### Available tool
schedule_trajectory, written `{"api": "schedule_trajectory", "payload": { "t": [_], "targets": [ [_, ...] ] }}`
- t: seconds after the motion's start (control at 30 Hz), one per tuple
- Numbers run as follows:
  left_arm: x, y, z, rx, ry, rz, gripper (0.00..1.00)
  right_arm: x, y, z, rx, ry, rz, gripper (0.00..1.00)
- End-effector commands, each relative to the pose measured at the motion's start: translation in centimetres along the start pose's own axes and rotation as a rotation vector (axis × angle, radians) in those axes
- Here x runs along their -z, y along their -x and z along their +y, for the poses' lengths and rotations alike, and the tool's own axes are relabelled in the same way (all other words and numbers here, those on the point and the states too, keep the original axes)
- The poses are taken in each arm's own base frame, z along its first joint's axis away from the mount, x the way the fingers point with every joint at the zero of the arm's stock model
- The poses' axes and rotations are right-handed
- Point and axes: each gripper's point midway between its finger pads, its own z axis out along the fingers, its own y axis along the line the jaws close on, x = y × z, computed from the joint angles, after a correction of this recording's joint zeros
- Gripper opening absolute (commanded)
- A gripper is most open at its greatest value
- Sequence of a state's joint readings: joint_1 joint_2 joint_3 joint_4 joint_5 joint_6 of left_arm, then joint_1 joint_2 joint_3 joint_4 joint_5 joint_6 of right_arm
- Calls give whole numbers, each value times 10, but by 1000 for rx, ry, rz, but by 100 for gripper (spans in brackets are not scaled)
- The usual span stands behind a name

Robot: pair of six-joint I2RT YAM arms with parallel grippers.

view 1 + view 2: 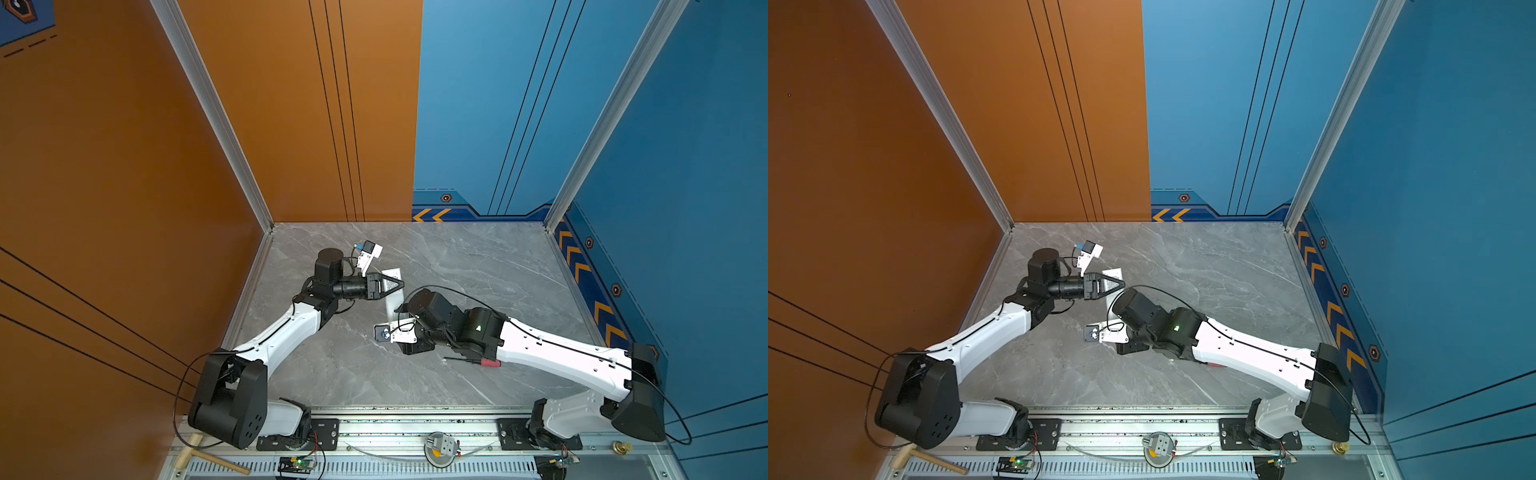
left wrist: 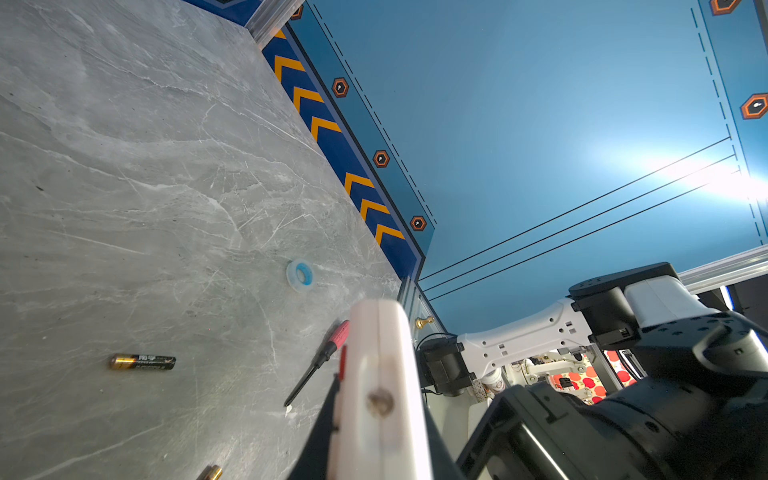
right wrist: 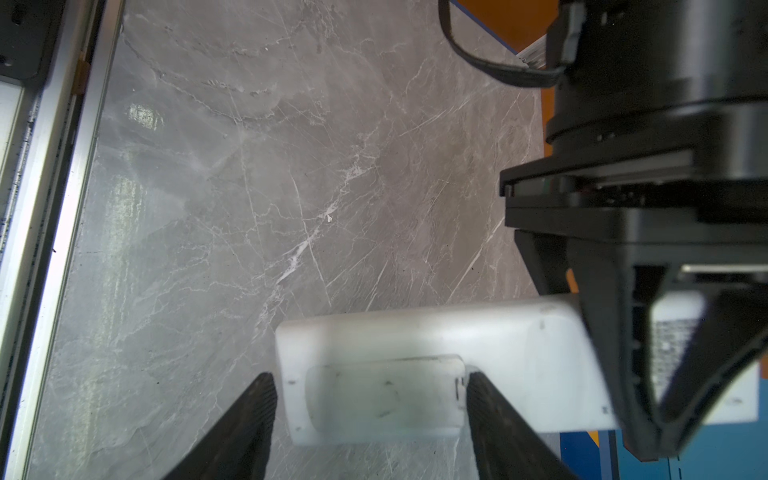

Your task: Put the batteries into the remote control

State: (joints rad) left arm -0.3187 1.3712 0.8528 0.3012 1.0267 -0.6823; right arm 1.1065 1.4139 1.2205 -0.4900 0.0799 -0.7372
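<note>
My left gripper [image 1: 395, 286] is shut on the white remote control [image 1: 391, 297] and holds it off the table on its edge. In the right wrist view the remote's [image 3: 415, 345] plain back faces the camera, showing the battery cover [image 3: 382, 395]. My right gripper [image 3: 370, 386] is open and straddles that end of the remote: one finger [image 3: 478, 390] touches the cover's edge, while the other [image 3: 259, 395] stands slightly clear. One of the batteries [image 2: 143, 361] lies on the grey table, and the gold tip of a second [image 2: 212, 473] shows at the frame's edge. Both are hidden in both top views.
A screwdriver [image 2: 320, 361] with a red handle lies on the table under my right arm [image 1: 540, 349]. A small blue and white tape roll [image 2: 300, 274] sits farther toward the blue wall. A wooden mallet [image 1: 208, 457] rests beyond the front rail.
</note>
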Motion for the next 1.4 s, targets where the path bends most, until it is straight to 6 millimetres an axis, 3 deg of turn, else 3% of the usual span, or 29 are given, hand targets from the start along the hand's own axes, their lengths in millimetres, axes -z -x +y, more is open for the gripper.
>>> {"api": "schedule_trajectory", "payload": {
  "t": [0.0, 1.37],
  "targets": [
    [5, 17, -6, -53, -9, -52, 0, 5, -10, 37, 33, 142, 28, 69],
    [5, 17, -8, -59, -10, -53, 0, 5, -11, 20, 15, 59, 29, 72]
  ]
}}
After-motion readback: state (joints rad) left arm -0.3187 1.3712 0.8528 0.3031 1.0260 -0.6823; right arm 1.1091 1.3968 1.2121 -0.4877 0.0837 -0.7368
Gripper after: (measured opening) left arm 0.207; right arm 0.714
